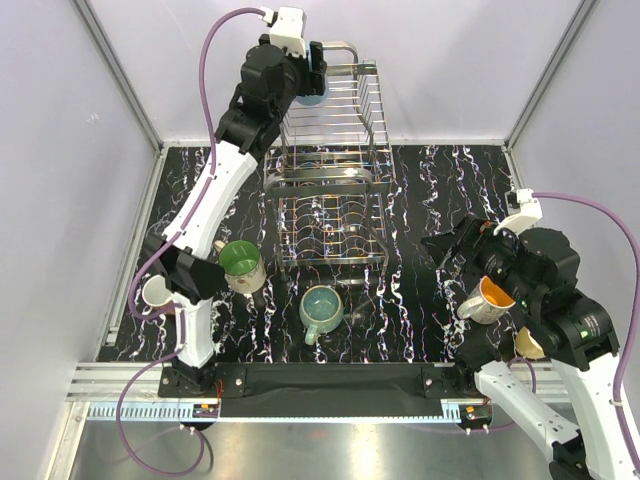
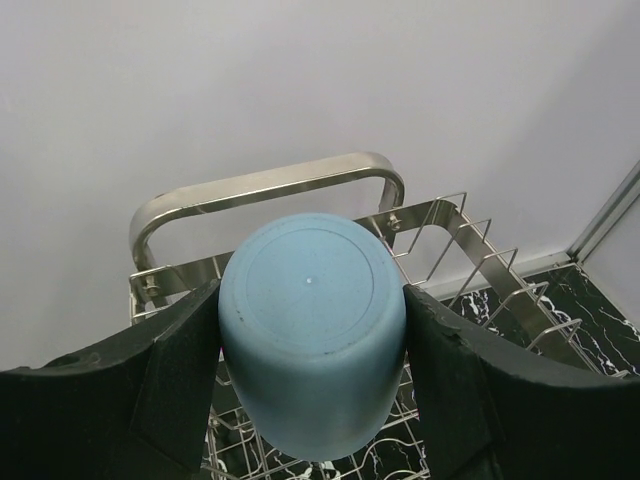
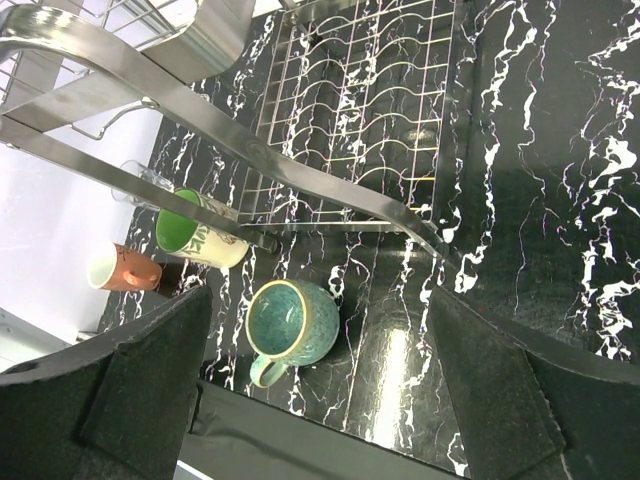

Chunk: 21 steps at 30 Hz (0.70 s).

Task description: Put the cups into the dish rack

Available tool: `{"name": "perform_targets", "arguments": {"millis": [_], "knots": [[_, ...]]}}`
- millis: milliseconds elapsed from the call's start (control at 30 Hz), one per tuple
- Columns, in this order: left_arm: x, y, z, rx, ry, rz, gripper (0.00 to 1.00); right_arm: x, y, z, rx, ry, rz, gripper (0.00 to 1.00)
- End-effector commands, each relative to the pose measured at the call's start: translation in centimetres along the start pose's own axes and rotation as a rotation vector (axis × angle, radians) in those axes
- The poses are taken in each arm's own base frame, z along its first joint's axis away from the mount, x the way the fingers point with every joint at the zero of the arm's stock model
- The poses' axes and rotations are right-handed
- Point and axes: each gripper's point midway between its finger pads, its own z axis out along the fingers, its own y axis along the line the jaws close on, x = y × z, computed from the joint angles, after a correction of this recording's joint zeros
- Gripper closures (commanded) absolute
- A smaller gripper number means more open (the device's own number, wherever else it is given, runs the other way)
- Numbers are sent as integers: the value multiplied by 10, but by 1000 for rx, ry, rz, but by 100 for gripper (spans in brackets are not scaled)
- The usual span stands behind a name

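Right pincer (image 3: pixel 318 300) is spread wide with nothing in it, held over the tabletop (image 1: pixel 420 330). The yellow-orange mug (image 1: pixel 487 298), orange inside and pale outside, sits just beside the right arm near the front right.

The teal-green mug (image 1: pixel 322 308) is upright on the tabletop in front of the dish rack (image 1: pixel 330 200), speckled glaze, pale rim, handle toward the near edge. Left of it is the cream mug (image 1: pixel 240 262), green inside, upright, near the rack's front left corner. The salmon-pink mug (image 3: pixel 122 270) is further left, upright, white inside, partly behind the left arm in the top view. The clear glass (image 3: pixel 135 178) lies next to the cream mug; hard to see.

The rack is chrome wire, two tiers, with a slotted plate tier below and a basket on top.

Left pincer (image 2: pixel 315 370) is clamped on the light blue tumbler (image 2: pixel 312 300), matte, round flat base toward the wrist camera. It's held over the far left end of the rack's upper basket, just by the bent steel handle (image 2: pixel 270 185).
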Motion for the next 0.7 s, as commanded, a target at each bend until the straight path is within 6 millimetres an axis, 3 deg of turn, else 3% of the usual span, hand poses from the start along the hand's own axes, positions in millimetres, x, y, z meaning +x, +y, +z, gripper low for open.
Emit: {"name": "perform_targets", "arguments": {"millis": [0, 267, 467, 567, 667], "knots": [[-14, -6, 8, 25, -75, -19, 100, -8, 0, -1, 3, -43, 5, 4], [11, -6, 17, 22, -24, 3, 86, -6, 1, -1, -3, -41, 14, 4], [23, -7, 21, 24, -1, 1, 86, -7, 1, -2, -1, -42, 12, 4], [27, -7, 23, 24, 7, 2, 80, -7, 0, -2, -1, -42, 13, 4], [30, -7, 23, 23, 17, 4, 64, -5, 0, -2, -2, -40, 14, 4]]}}
